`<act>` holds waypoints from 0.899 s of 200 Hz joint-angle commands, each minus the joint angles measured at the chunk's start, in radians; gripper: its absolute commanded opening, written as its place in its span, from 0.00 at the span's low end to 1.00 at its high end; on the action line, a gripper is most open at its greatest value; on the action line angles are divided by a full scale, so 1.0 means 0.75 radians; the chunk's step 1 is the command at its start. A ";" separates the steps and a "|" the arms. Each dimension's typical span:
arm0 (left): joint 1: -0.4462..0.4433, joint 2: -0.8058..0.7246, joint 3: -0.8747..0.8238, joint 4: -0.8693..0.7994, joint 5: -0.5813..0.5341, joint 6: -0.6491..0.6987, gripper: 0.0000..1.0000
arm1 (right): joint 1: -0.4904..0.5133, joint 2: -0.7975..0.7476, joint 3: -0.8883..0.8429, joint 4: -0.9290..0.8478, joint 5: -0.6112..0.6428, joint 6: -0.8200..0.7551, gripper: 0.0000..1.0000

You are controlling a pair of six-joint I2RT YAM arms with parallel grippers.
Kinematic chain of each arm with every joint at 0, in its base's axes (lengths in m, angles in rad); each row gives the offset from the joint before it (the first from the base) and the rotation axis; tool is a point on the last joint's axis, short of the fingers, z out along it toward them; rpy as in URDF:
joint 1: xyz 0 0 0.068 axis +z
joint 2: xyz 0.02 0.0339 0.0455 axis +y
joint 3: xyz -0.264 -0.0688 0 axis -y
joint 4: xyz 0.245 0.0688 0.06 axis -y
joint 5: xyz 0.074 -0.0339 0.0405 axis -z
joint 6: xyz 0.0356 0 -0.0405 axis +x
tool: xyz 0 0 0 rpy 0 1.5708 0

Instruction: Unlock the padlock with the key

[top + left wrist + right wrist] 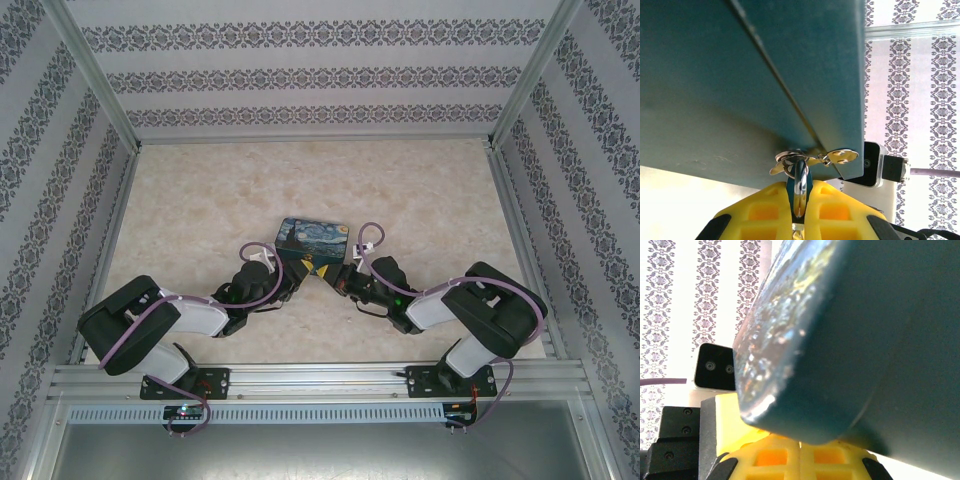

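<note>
**Item 1.** Small bluish-grey metal padlock (799,182) with a polished silver shackle. It sits pinched upright between the yellow ribbed fingers of the left claw (801,200), which is closed on it. The shackle rises to a hasp at the lower edge of the case.

**Item 2.** Thin silvery-brass key (842,156), flat, with a hole through its head. It hangs on a small wire ring (787,157) at the shackle, just above the left claw's fingertips and touching the case's edge. A second flat brass piece is fastened to the case.

**Item 3.** Rectangular blue-and-yellow Starry Night case (312,240) with rounded corners, a dark teal side and a glossy painted face. It rests on the table at mid-depth and is closed along a thin seam, so its contents are hidden.

**Item 4.** Right claw (800,455), yellow waffle-moulded fingers pressed together. It sits just under a rounded corner of the case, and I cannot see anything between its pads. From above, both claws (292,268) (335,272) meet at the case's near edge.

**Item 5.** Beige marble-patterned table (200,200), smooth and matte.
</note>
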State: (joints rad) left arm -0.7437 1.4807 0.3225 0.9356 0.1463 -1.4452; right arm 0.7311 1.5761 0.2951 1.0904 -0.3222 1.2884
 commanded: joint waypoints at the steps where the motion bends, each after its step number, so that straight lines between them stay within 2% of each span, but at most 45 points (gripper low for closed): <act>1: 0.014 -0.020 -0.003 0.107 -0.013 0.002 0.00 | 0.017 -0.031 0.011 0.051 0.005 0.004 0.00; 97: 0.014 -0.004 0.012 0.124 0.027 -0.014 0.00 | 0.012 -0.012 0.052 0.066 -0.024 0.003 0.00; 180: 0.014 0.106 0.072 0.359 0.174 -0.228 0.00 | -0.109 0.016 0.102 0.185 -0.208 0.009 0.00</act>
State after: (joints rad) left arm -0.7300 1.5436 0.3340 1.0630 0.1787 -1.5478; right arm 0.6685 1.5726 0.3122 1.1118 -0.3988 1.2884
